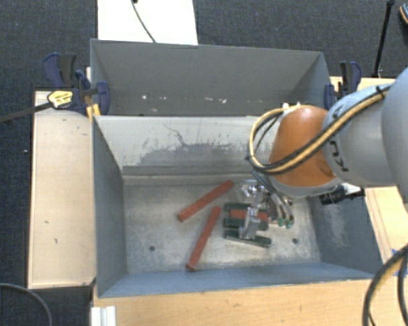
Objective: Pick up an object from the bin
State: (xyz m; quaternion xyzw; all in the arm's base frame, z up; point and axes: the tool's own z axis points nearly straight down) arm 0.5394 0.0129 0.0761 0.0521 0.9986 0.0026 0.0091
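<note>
Low over the floor of the grey bin (144,248), right of centre and under the arm's orange cover (300,148): the pincer (253,224), amid a small cluster of dark green pieces (249,238) with a touch of red among them. Open or closed: impossible to tell; nothing plainly gripped. Just left of the cluster, two reddish-brown sticks flat on the floor: the upper stick (205,201) slanting up toward the right, the lower stick (203,238) steeper, its top end near the green pieces. Likely target, judging by position alone: one of the green pieces directly beneath the pincer, touching or nearly so. Stage of the task, as a judgement: pincer down at the level of the things, grasp unconfirmed, no lift yet. Left to do: closing on the piece, then raising it clear of the floor and above the rim, with neither stick dragged along.
</note>
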